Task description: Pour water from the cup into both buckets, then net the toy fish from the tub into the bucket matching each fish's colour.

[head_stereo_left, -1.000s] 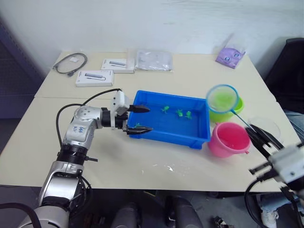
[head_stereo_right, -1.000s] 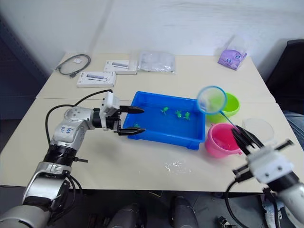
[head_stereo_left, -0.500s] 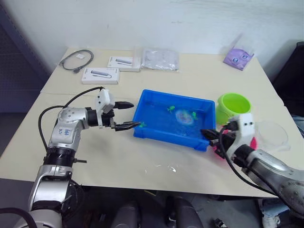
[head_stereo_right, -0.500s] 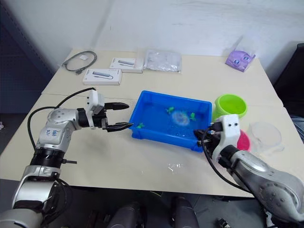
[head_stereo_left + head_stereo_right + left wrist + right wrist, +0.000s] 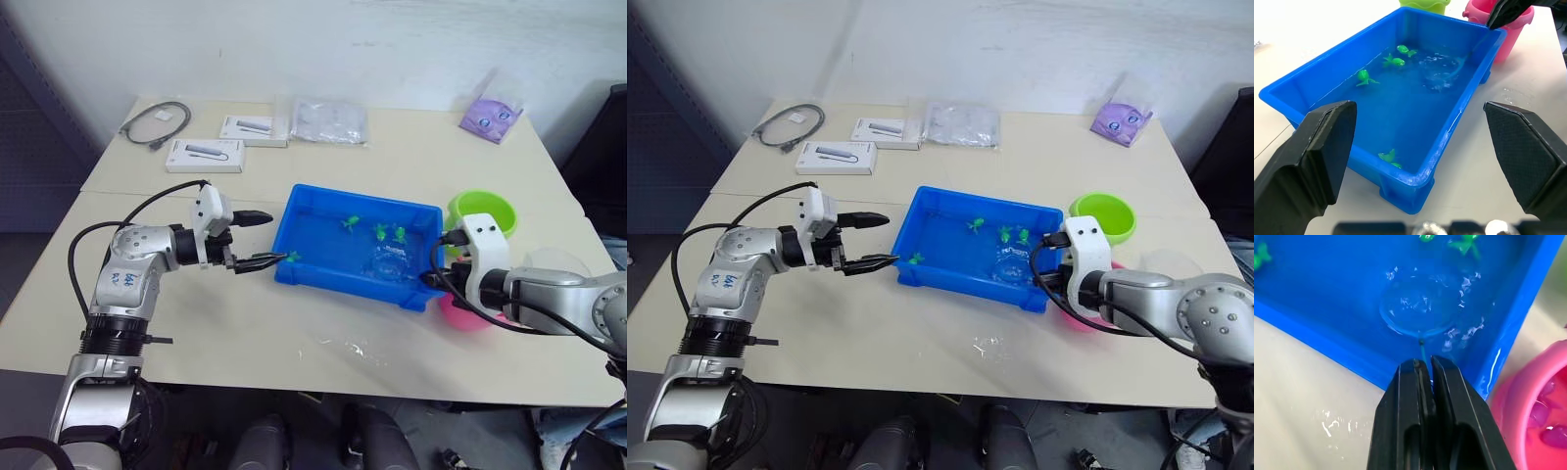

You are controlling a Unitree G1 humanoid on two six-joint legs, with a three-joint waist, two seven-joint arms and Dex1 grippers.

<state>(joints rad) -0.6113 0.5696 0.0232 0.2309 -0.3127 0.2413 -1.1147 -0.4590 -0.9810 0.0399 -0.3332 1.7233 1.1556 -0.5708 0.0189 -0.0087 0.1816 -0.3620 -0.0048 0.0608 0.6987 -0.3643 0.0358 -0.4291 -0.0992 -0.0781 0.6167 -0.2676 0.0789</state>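
Note:
The blue tub (image 5: 333, 277) sits mid-table with water and several green toy fish (image 5: 379, 231) in it. My right gripper (image 5: 1425, 363) is shut on the net's thin stick at the tub's near right corner. The net hoop (image 5: 1420, 308) lies under the water inside the tub. The pink bucket (image 5: 1542, 411) stands beside that corner with pink fish (image 5: 1555, 435) in it. Behind it is the green bucket (image 5: 482, 211). The clear cup (image 5: 554, 262) stands at the far right. My left gripper (image 5: 277, 236) is open just outside the tub's left end.
At the back of the table lie a grey cable (image 5: 155, 122), two white boxes (image 5: 205, 155), a clear plastic bag (image 5: 328, 119) and a purple pouch (image 5: 490, 115). Spilled water (image 5: 343, 348) glistens in front of the tub. A dark chair (image 5: 598, 127) stands at the right.
The net has come down from over the green bucket into the tub's near right corner and sunk under the water. My right arm has reached in and down to the tub. The left gripper has moved left, off the tub's edge.

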